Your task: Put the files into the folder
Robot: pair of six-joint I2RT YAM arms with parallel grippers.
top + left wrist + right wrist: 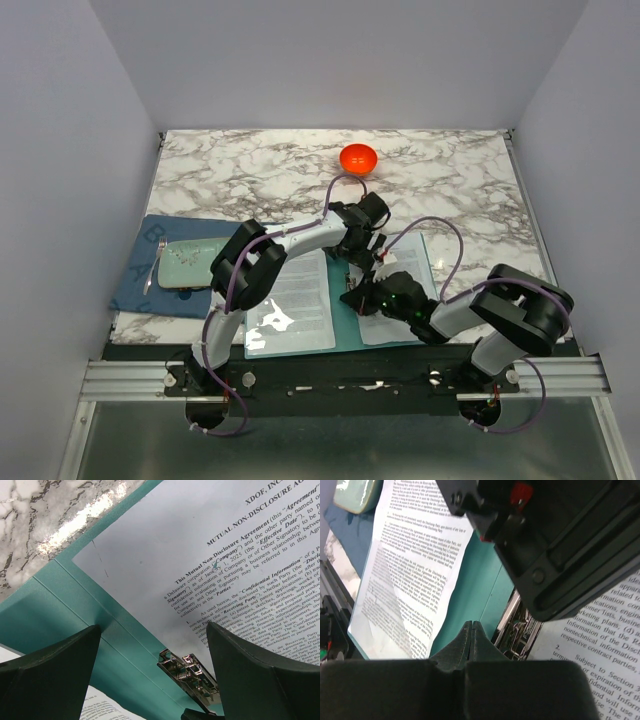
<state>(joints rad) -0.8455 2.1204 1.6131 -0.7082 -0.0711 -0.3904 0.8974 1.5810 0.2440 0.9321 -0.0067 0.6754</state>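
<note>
The teal folder (345, 310) lies open near the table's front edge. One printed sheet of the files (292, 300) lies on its left half under shiny clear plastic. Another sheet (400, 290) lies on the right half. In the left wrist view my left gripper (154, 630) is open, hovering over the folder's spine (75, 610), the metal clip (190, 672) and the right sheet (200, 555). My right gripper (471, 627) is shut and empty, its tips over the teal spine (485, 580) beside the clip (517, 630). The left sheet (415, 555) lies to its left.
An orange bowl (358, 157) stands at the back of the marble table (250, 170). A pale green tray (190, 263) with a utensil sits on a dark blue mat (150, 285) at the left. The left arm's black gripper body (560, 540) hangs close above my right gripper.
</note>
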